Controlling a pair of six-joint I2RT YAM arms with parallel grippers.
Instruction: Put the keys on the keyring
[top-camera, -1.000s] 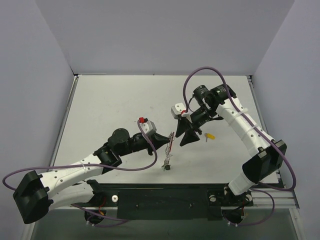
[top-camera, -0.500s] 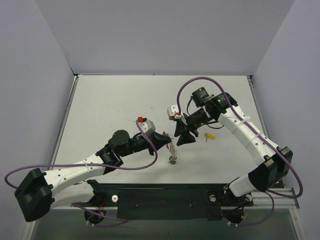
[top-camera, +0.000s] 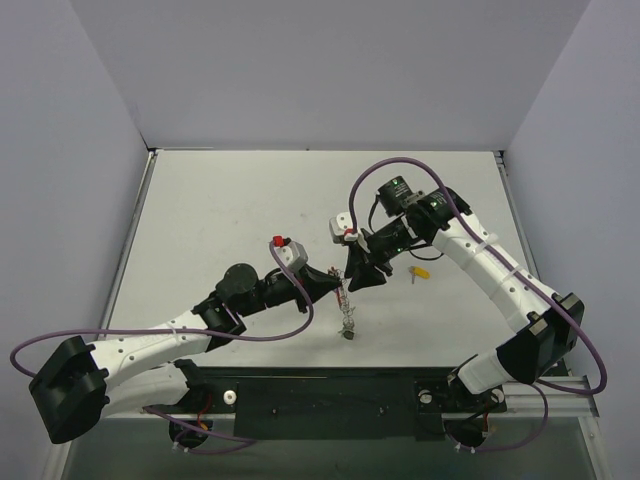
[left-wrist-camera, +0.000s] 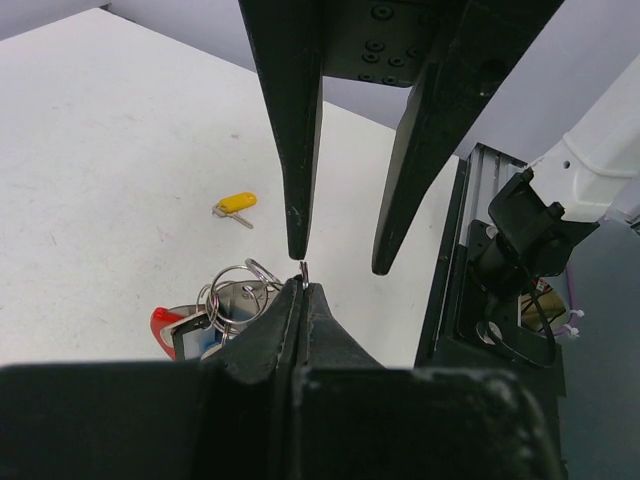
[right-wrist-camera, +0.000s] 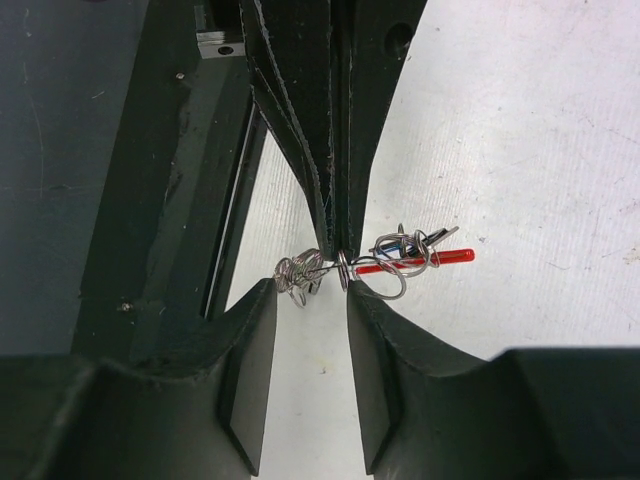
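Gripping the keyring (right-wrist-camera: 343, 268), the clenched left pincer (left-wrist-camera: 302, 295) could lose it if the released right pincer (right-wrist-camera: 312, 300) bumps it.

Shiny metal keyring (left-wrist-camera: 238, 292), matt fingers (right-wrist-camera: 250, 380)

The keyring (left-wrist-camera: 303, 267) pinched at the left hand's (left-wrist-camera: 302, 292) tips, yellow key (left-wrist-camera: 237, 203) beyond

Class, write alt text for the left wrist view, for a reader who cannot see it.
The left gripper, shut, pinches the keyring at its tip, with the right gripper, open, pointing down just above. A yellow key lies apart on the white table.
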